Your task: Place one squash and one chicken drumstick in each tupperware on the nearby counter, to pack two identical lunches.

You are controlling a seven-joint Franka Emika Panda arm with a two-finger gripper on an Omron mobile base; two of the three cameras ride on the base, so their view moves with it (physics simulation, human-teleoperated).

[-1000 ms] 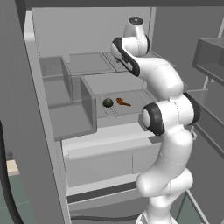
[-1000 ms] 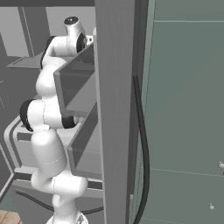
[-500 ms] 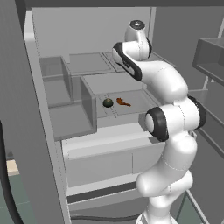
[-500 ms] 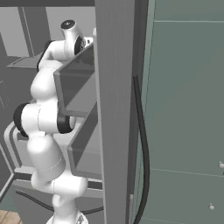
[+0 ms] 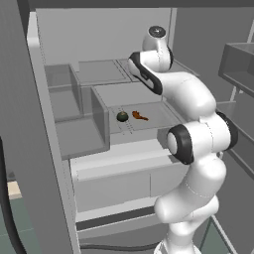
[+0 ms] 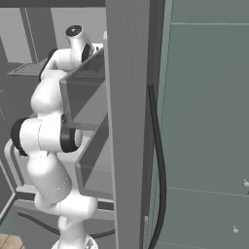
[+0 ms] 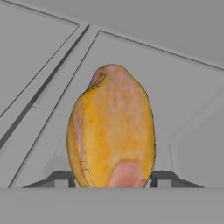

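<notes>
Hand view: gripper (image 7: 111,178) clamped on the plump golden chicken drumstick (image 7: 111,131), fingertips (image 7: 61,177) at its sides.
Left base view: on a fridge shelf (image 5: 149,119) lie one dark-green squash (image 5: 122,116) and one thinner reddish drumstick (image 5: 139,116), just apart; the white arm (image 5: 193,144) reaches in above them.

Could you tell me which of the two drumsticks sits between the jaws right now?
The plump golden-orange drumstick; the thin reddish drumstick lies on the fridge shelf beside a squash.

One squash (image 5: 122,116) and, as far as shows, two chicken drumsticks: a thin reddish one (image 5: 140,116) and a plump golden one (image 7: 112,129).
</notes>
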